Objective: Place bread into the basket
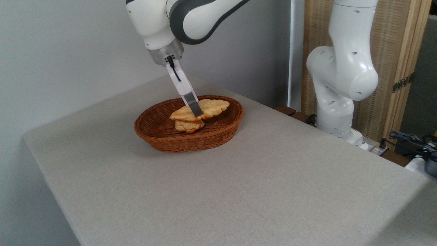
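Bread [214, 106], as we see it, is a long flat golden pastry with scalloped edges, lying inside the wicker basket [218, 131] and resting across a smaller bread lump [189, 126]. The basket sits on the grey table [239, 191]. We see the arm reaching down from above at a slant, its gripper [195, 110] opening at the bread near its middle, one finger in front. We can read no writing anywhere.
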`<state>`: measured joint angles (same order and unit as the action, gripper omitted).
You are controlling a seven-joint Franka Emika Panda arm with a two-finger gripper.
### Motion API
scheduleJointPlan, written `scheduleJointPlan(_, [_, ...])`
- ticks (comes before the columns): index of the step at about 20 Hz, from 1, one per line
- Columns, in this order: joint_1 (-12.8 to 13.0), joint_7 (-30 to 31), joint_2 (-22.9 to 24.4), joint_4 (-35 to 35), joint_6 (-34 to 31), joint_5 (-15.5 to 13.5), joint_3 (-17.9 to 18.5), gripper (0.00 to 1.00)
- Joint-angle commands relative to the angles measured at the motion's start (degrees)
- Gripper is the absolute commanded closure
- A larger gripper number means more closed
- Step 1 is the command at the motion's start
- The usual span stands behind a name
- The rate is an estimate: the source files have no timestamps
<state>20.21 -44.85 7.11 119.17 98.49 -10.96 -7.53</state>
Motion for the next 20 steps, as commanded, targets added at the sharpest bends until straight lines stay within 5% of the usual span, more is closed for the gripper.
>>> scheduleJointPlan(1, [0.4, 0.6, -0.4, -0.8, -0.2, -1.1, 0.0, 0.0])
scheduleJointPlan(11, [-0.5, 3.5, 1.6, -4.2, -0.8, -1.0, 0.9, 0.0])
scheduleJointPlan(18, [-0.5, 3.7, 2.6, -9.1, -0.8, -0.4, 9.2, 0.0])
scheduleJointPlan(20, [-0.5, 3.4, 2.7, -10.2, -0.8, 1.8, 11.3, 0.0])
